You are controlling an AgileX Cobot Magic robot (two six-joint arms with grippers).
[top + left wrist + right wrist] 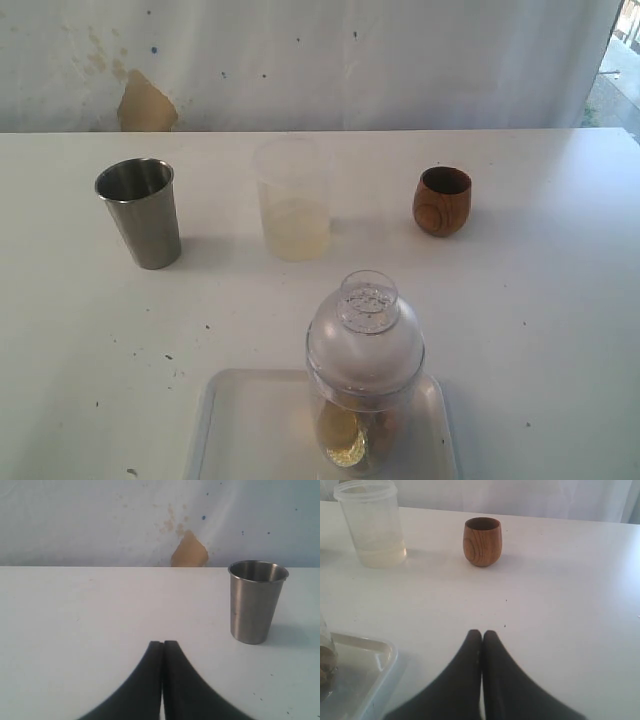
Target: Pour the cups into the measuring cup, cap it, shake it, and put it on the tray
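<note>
Capped measuring cup (pixel 365 430) stood upright on tray (pixel 250 425) at 6 o'clock of table (pixel 550 300); neither arm looked nearer. Upright steel tumbler (pixel 140 213) at 10 o'clock, wooden cup (pixel 442 200) at 2. Pinched closed, empty: left end effector (pixel 163 645), right end effector (pixel 482 634).

From here I can read nothing in any feed. No lettering, brand, number or sign can be made out on the steel tumbler (pixel 140 213), the wooden cup (pixel 442 201) or the tray (pixel 225 430).
</note>
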